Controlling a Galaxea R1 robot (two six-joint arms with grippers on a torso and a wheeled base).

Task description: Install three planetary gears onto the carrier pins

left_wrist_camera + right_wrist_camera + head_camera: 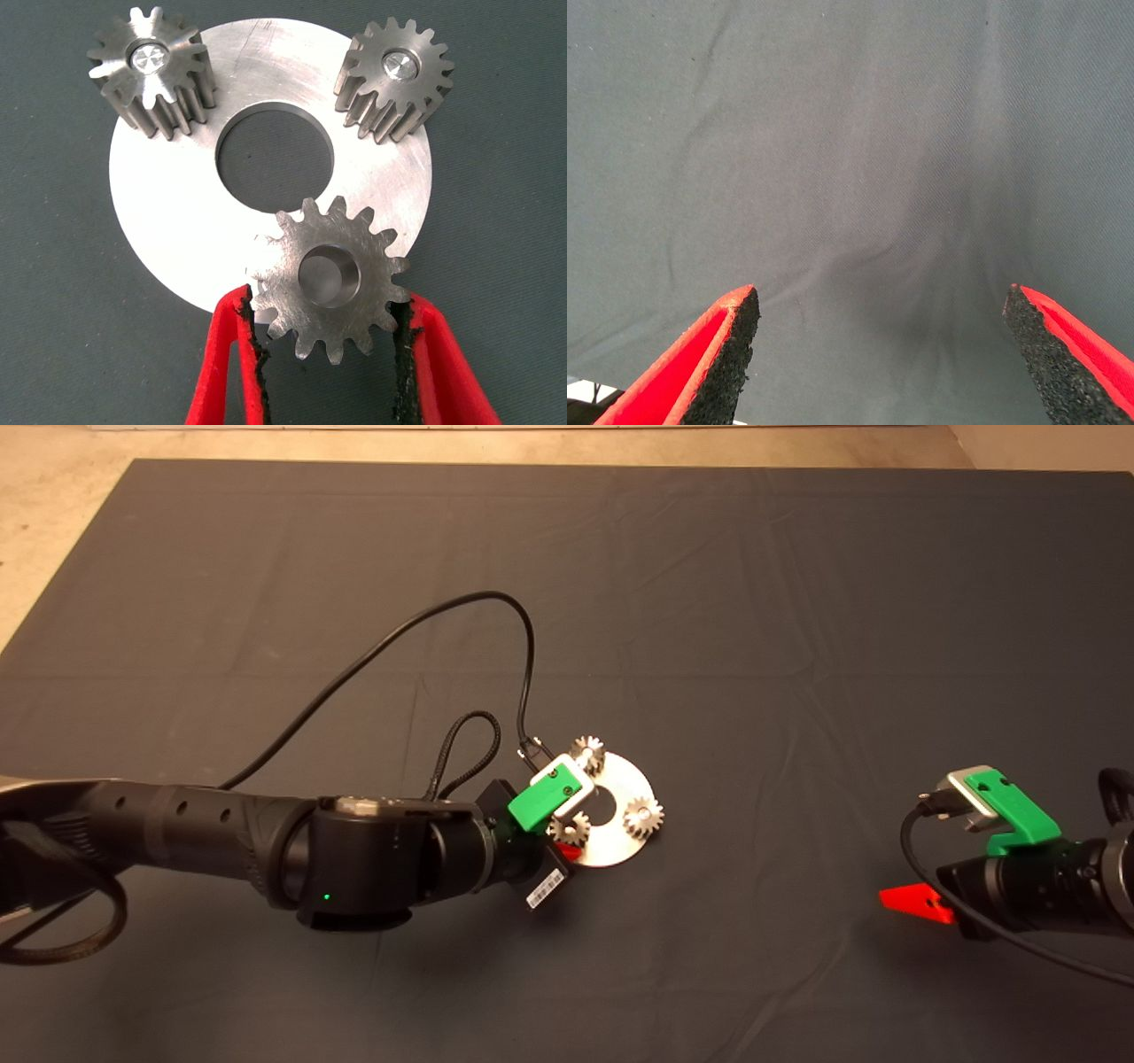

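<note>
Here, left claw (330, 354) pinches a toothed steel gear (332, 277).

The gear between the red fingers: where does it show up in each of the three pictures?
Head view: the gear sits at the near-left rim of the shiny disc, partly under the left end effector.
Left wrist view: the gear lies between the two red fingers, over the disc's edge.
Right wrist view: not in it, only dark mat.
Shared landmark: the disc's big centre hole.
</note>
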